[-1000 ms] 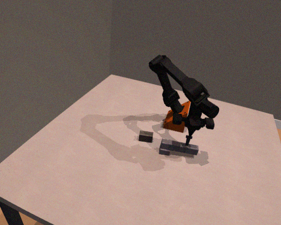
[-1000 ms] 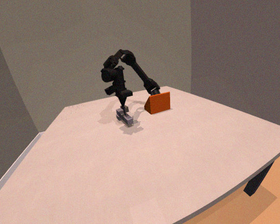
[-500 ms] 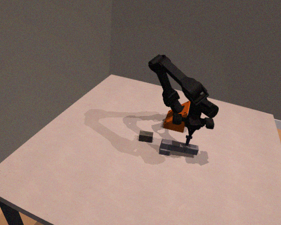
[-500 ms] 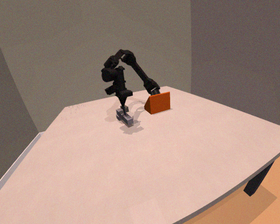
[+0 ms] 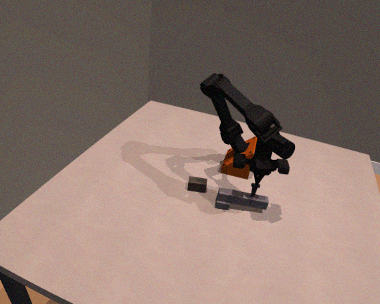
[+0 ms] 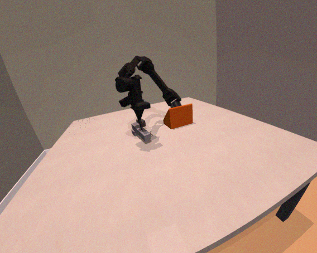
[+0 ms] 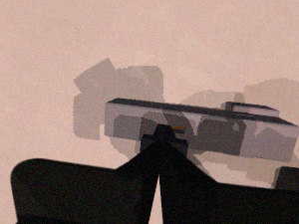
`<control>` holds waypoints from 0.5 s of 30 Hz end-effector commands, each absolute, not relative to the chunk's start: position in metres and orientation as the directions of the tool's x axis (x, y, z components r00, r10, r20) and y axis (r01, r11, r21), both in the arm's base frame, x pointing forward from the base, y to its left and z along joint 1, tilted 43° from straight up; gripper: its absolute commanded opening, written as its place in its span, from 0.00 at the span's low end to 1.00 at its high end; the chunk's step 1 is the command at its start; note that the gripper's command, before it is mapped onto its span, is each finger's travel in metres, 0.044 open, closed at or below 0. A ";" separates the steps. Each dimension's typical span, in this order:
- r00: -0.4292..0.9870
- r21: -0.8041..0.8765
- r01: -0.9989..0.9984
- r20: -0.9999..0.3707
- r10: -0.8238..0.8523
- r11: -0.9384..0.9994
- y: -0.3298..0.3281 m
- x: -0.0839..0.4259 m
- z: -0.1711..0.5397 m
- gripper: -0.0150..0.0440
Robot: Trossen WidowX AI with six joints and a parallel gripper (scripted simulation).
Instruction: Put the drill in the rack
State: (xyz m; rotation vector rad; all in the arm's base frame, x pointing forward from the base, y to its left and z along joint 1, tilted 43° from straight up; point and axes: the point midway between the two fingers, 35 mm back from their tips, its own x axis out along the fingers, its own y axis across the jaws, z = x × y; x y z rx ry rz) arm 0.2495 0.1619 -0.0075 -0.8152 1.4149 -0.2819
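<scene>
A long grey block (image 5: 242, 202) (image 6: 146, 137) (image 7: 269, 140) lies on the table, with a small grey step (image 5: 222, 205) (image 7: 254, 110) along one side near its end. A thin dark upright piece (image 5: 253, 191) with a wider collar stands at the block's top; I cannot tell whether it is the key or the drill. A small orange mark (image 7: 177, 129) shows beside it on the block. My gripper (image 5: 256, 182) (image 6: 139, 120) (image 7: 160, 147) is shut and empty, its tips pointing down at the collar, seemingly touching it. The tips hide part of the piece. I cannot make out the rack for certain.
A small dark block (image 5: 197, 185) (image 6: 141, 122) (image 7: 289, 178) stands on the table (image 5: 138, 234) (image 6: 157, 195) a little apart from the grey block. An orange wedge (image 5: 235, 171) (image 6: 181, 116) stands beside the arm's base. The arm's shadow falls across the grey block.
</scene>
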 end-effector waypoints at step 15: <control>0.141 -0.663 -0.295 -0.742 -0.655 0.688 0.141 0.247 -0.022 0.25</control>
